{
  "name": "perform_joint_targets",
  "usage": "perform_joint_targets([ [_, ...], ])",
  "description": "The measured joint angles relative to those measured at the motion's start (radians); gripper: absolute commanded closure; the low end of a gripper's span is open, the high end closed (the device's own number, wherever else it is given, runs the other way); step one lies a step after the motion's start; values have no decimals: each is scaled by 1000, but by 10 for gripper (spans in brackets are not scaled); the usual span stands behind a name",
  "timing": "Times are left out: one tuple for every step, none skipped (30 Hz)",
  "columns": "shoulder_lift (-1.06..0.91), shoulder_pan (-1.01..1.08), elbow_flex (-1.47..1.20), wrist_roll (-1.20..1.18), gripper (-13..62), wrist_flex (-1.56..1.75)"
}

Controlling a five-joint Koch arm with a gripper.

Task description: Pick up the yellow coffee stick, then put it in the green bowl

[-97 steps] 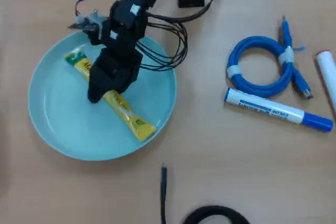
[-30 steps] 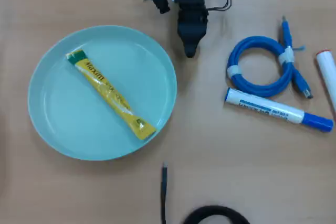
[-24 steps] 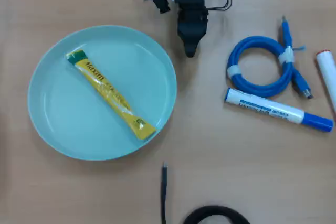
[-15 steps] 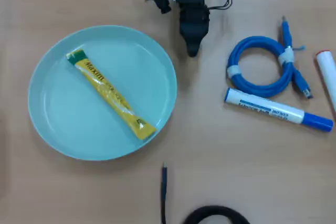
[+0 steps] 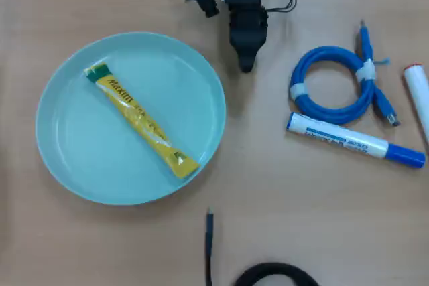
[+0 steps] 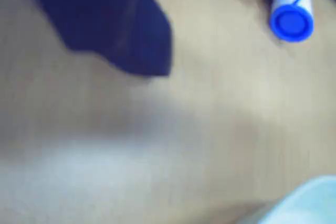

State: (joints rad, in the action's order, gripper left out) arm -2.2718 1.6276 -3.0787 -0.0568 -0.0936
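Note:
The yellow coffee stick [image 5: 141,120] lies flat and diagonal inside the green bowl [image 5: 74,179], its green end toward the upper left in the overhead view. Nothing touches it. My gripper [image 5: 246,65] sits folded back at the top of the table, to the right of and above the bowl's rim, clear of it. Its dark jaws are open with nothing between them. In the wrist view a blurred dark jaw fills the top left, and a pale sliver of the bowl [image 6: 310,200] shows at the bottom right.
A coiled blue cable [image 5: 335,85] and a white marker with a blue cap [image 5: 355,140] lie to the right; the cap [image 6: 291,22] also shows in the wrist view. A second white marker [image 5: 417,95] lies at the right edge. A black cable [image 5: 209,242] lies at the bottom.
About three seconds ago the gripper was down over the stick in the bowl; it has since pulled back to the top. Over the last second it only drifted slightly right. The stick has not moved.

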Motion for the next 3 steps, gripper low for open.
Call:
perform_joint_targets([
  [0,0,0,0,13,0],
  [0,0,0,0,13,0],
  [0,0,0,0,13,0],
])
